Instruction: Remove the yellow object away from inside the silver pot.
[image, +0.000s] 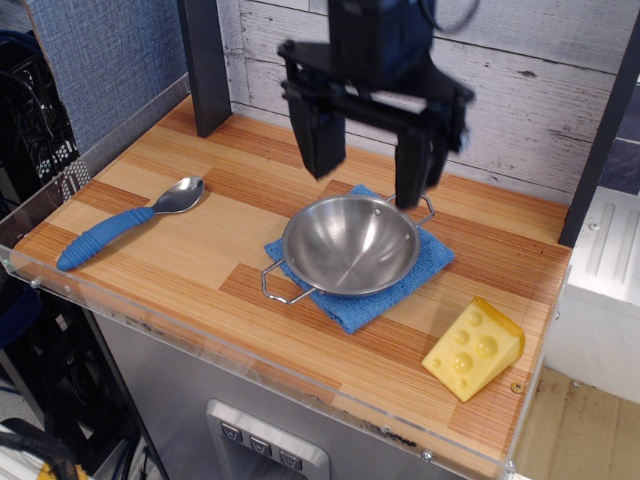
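The yellow cheese wedge (473, 348) with round dimples lies on the wooden counter at the front right corner, outside the pot. The silver pot (350, 245) sits empty on a blue cloth (360, 300) in the middle of the counter, its wire handles at the front left and back right. My gripper (368, 170) hangs above the back of the pot, well clear of the cheese. It is open and empty, with its two black fingers (320, 145) spread wide apart.
A blue-handled spoon (128, 222) lies at the left of the counter. A dark post (205, 65) stands at the back left. A clear plastic lip runs along the counter's front edge (250, 355). A white plank wall lies behind.
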